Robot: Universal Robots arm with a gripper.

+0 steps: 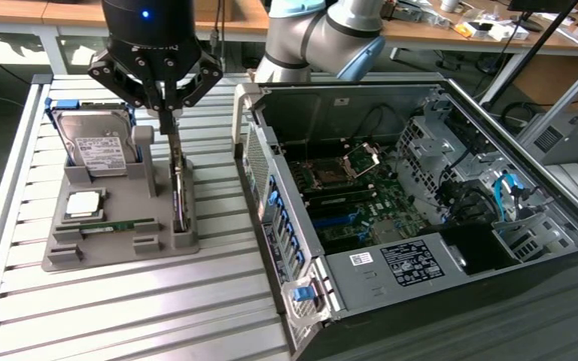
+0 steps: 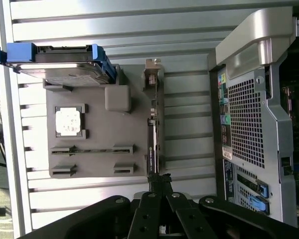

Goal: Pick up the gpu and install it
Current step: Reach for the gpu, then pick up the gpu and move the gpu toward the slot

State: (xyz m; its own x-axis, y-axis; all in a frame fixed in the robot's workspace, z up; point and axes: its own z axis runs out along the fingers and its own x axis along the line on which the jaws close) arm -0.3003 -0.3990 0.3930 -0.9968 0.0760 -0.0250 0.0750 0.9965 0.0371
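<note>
gpu (image 2: 153, 144), judged light, stiff yet fragile, is pinched at its thin upper edge by the nearly closed gripper (image 2: 159, 181).

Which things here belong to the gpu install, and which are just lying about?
Job: gripper, nearly closed on the gpu standing edgewise in the grey holder; open computer case with its motherboard.
Lying about: hard drive, CPU, RAM stick, all in the same holder.

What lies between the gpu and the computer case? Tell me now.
Between gpu and case: rim of the gray holder, then bare slatted table, in both views.
</note>
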